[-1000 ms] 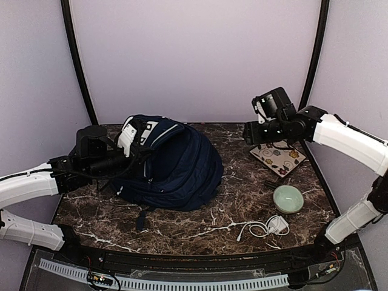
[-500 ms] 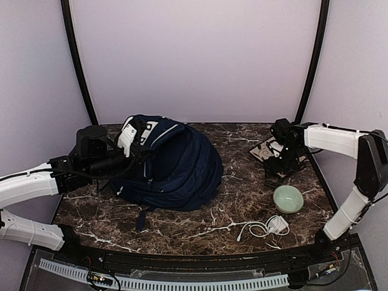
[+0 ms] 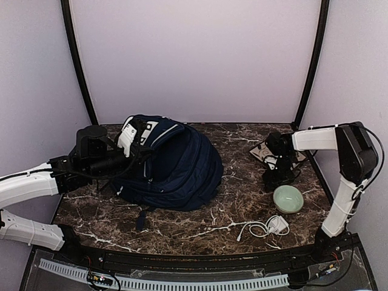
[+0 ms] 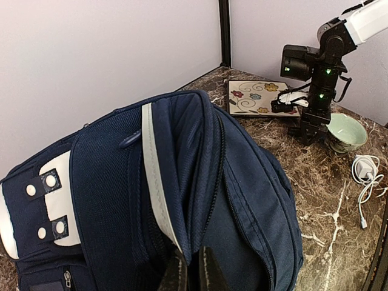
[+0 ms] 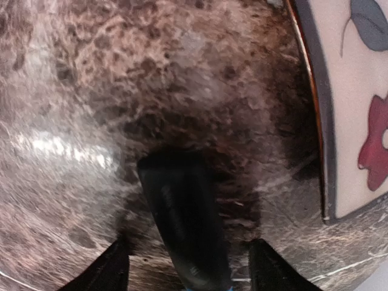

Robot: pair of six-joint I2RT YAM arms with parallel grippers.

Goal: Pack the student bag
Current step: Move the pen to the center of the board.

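Observation:
The student bag (image 3: 182,163), navy blue with white trim, lies on the left of the marble table. My left gripper (image 3: 134,156) is shut on the bag's white-striped opening edge (image 4: 159,200), the fingertips (image 4: 176,273) pinching the fabric. My right gripper (image 3: 276,179) points straight down at the table beside the floral notebook (image 3: 262,151). Its fingers (image 5: 112,270) stand open either side of a small black oblong object (image 5: 182,212) lying on the marble; they are not closed on it.
A pale green bowl (image 3: 287,198) sits just in front of the right gripper. A white charger with its cable (image 3: 274,225) lies nearer the front edge. The notebook's edge (image 5: 357,103) is close behind the gripper.
The right arm has swung down from above the notebook to the table just in front of it, over the black object. The left arm and the bag have not moved.

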